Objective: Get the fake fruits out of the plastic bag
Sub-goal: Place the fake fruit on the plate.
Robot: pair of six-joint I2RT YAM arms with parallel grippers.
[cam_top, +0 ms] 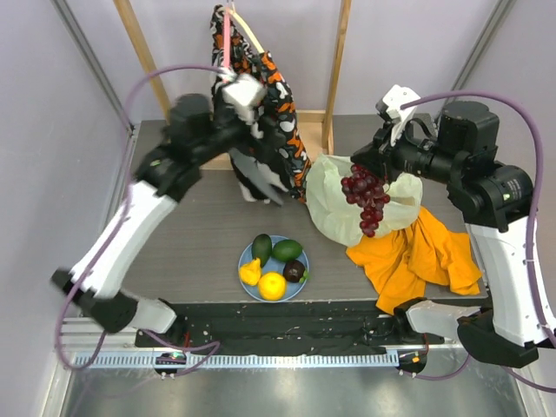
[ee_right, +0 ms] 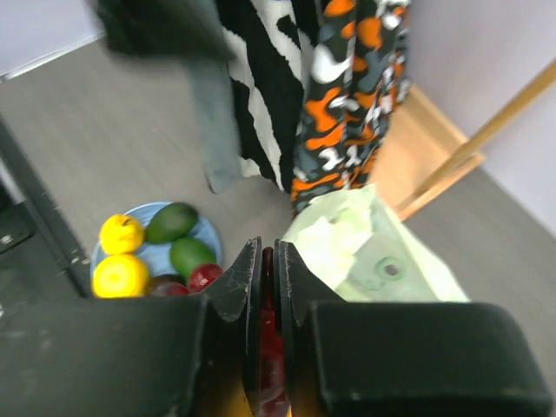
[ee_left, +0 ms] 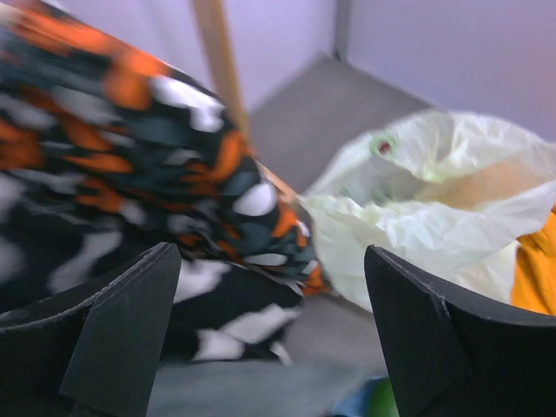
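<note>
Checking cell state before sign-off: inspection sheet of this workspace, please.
Surface: dark grey table, no spills seen.
Job's things: plastic bag crumpled right of centre; five fake fruits on the light blue plate; grape bunch hanging over the bag.
Clutter: orange cloth heaped against the bag; patterned garment hanging at the back.
Grippers: left end effector open and empty, close to the garment; right end effector shut on the grape bunch.
Cables: purple cables loop above both arms, no snag seen.
Surroundings: wooden frame on the back of the table, pale walls.
</note>
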